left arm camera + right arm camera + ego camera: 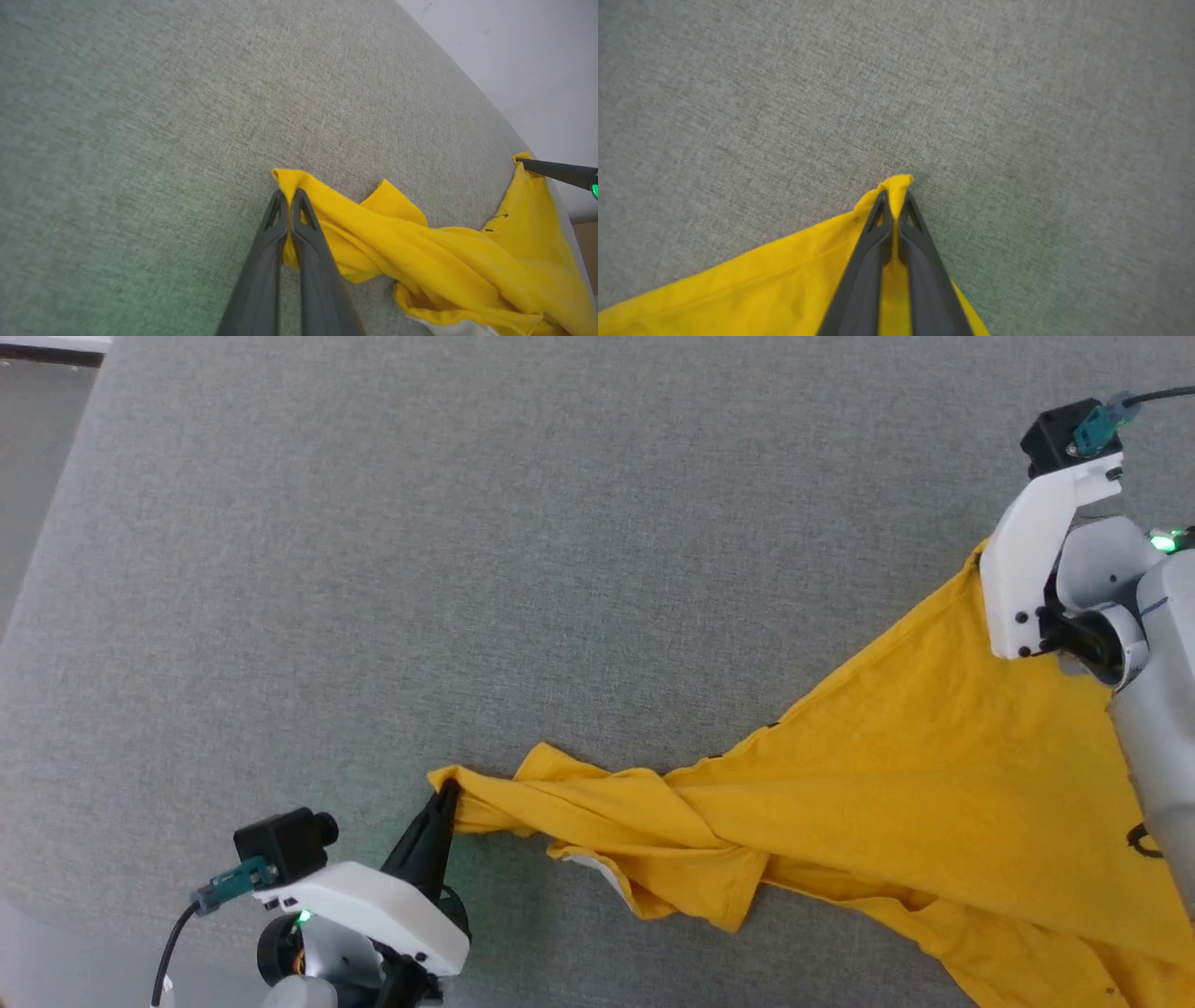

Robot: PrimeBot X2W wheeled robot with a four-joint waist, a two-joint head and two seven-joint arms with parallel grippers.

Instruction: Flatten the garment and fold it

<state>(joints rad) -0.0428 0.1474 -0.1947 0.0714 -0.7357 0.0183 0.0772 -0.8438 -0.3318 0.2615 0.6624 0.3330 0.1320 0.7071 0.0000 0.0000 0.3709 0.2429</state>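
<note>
Lying on grey surface (467,569), yellow shirt (934,756) stretched L to R, L gripper (289,196) jaws closed on its twisted end, R gripper (895,198) jaws closed on far corner, middle part bunched.

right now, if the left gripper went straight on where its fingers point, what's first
The left gripper pinches the yellow T-shirt corner; beyond that, likely only the grey fabric surface, depth unclear.

We see bright, soft light. A faint green glow tints the grey table top (140,116) left of our left fingers (259,280) and right of our right fingers (861,280).
</note>
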